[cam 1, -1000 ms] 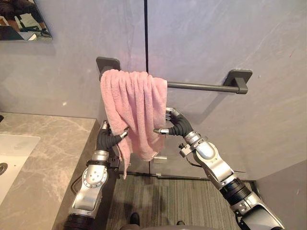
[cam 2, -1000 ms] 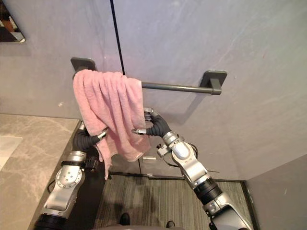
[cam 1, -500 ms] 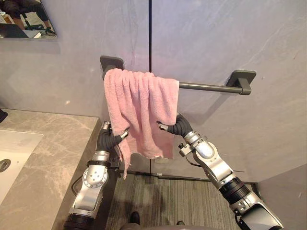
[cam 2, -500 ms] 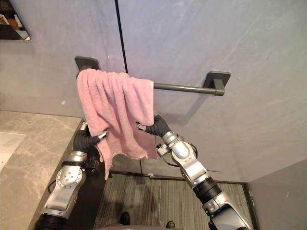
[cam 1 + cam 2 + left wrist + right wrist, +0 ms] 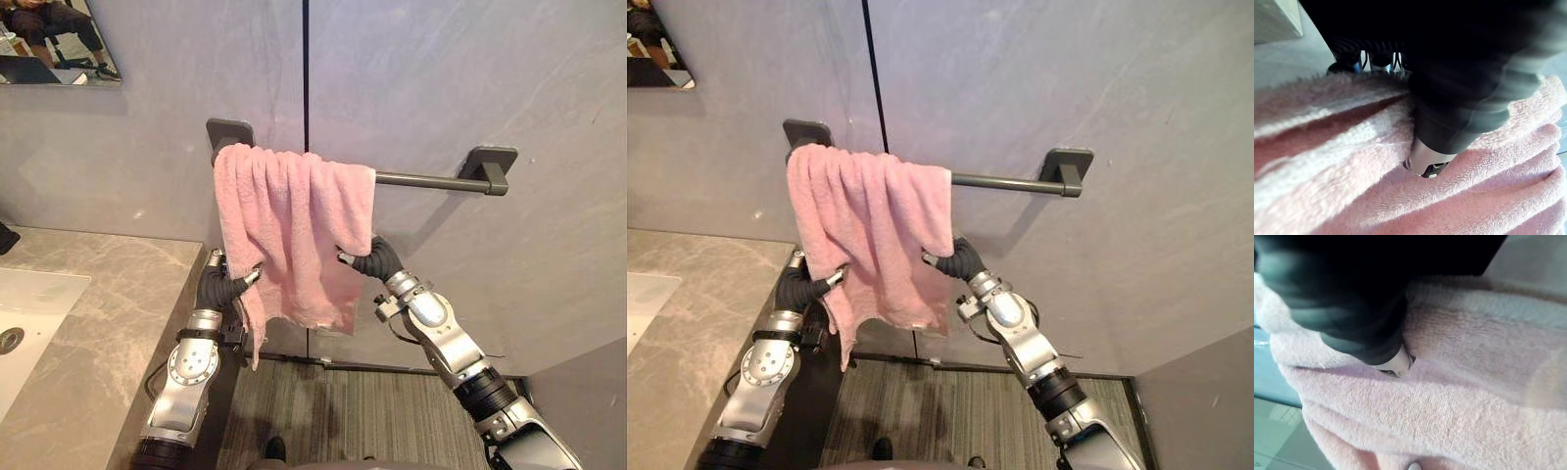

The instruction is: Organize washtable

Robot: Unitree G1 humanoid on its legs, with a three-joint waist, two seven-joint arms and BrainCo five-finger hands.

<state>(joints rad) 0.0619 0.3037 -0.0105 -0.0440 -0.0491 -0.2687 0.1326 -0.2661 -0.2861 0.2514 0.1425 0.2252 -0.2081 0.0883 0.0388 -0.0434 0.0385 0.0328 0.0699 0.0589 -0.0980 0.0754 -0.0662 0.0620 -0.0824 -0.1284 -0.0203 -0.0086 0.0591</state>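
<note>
A pink towel point(image 5: 289, 230) hangs over the left end of a dark towel bar point(image 5: 431, 180) on the grey wall. My left hand point(image 5: 223, 286) holds the towel's lower left edge, thumb on the front and fingers behind the cloth. My right hand point(image 5: 372, 259) grips the right edge about halfway down. In the left wrist view my thumb point(image 5: 1427, 161) presses into the pink towel point(image 5: 1352, 186). The right wrist view has my thumb point(image 5: 1396, 363) pinching the pink towel point(image 5: 1474, 382) the same way.
A marble counter point(image 5: 88, 323) with a white sink point(image 5: 20, 313) lies at the lower left, its edge close to my left arm. A mirror point(image 5: 49, 39) hangs at the top left. Striped flooring point(image 5: 372, 411) runs below the bar, whose right half is bare.
My right hand has moved right with the towel's edge, spreading the towel wider along the bar. The left hand has kept its hold in place. The view has shifted slightly.
</note>
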